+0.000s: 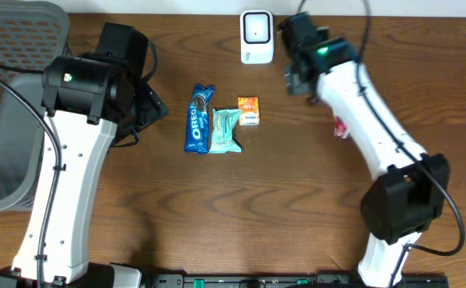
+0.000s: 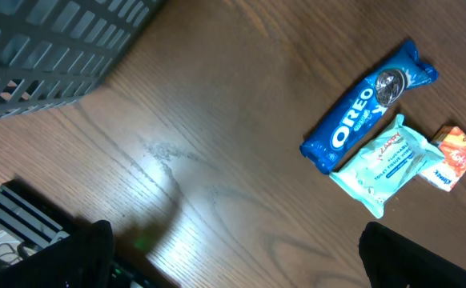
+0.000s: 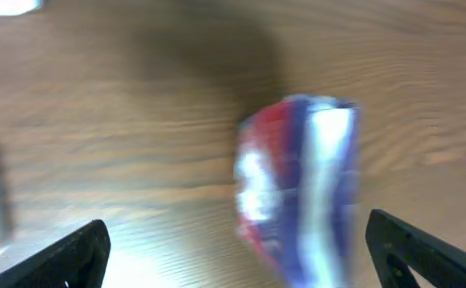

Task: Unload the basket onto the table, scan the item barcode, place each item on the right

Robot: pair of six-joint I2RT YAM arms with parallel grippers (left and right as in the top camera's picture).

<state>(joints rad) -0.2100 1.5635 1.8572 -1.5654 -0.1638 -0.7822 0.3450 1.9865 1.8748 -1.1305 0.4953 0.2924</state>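
Observation:
A blurred red, blue and white packet (image 3: 297,184) shows over the wood between the wide-apart fingers of my right gripper (image 3: 249,256), which is open and not clamped on it. From overhead, that right gripper (image 1: 295,78) hangs just right of the white barcode scanner (image 1: 256,36) at the table's back edge. A small red and white piece (image 1: 341,128) peeks out beside the right forearm. My left gripper (image 2: 245,260) is open over bare wood, well left of the other items; overhead it (image 1: 149,108) sits left of the Oreo pack.
A blue Oreo pack (image 1: 198,118), a teal tissue pack (image 1: 223,132) and a small orange packet (image 1: 249,110) lie together mid-table, also in the left wrist view. A grey mesh basket (image 1: 9,120) stands at the left edge.

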